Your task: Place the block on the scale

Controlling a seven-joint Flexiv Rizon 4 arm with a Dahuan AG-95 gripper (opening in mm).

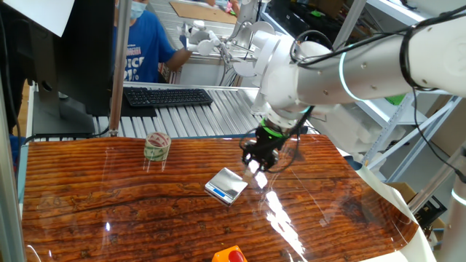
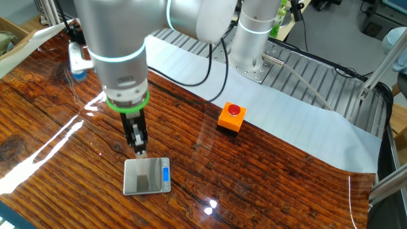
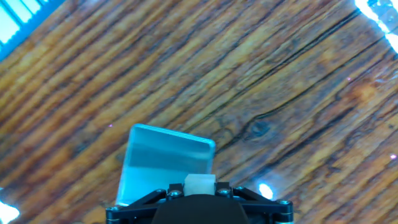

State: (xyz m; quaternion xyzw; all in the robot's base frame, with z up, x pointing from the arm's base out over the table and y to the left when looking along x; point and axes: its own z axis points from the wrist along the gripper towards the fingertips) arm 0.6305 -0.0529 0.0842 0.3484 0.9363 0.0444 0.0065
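1. Glossy wooden table (image 1: 145, 211), streaked with glare, carrying the scale, tape roll and orange box.
2. Black keyboard (image 1: 167, 96) on the metal rollers beyond the far edge of the table.
3. Gripper (image 2: 140, 150) pointing down, hovering over the table just beside the scale's edge, fingers closed tight around the block.
4. Scale (image 2: 147, 175) lying flat on the table, silver platform bare, blue display strip along one side.
5. Tape roll (image 1: 156, 146) standing on the table, well apart from the scale.
6. Orange box with red button (image 2: 231, 117), well apart from the scale.
7. Block (image 3: 199, 184), pale and tiny, pinched between the fingertips, above the near edge of the platform in the hand view, not resting on it.
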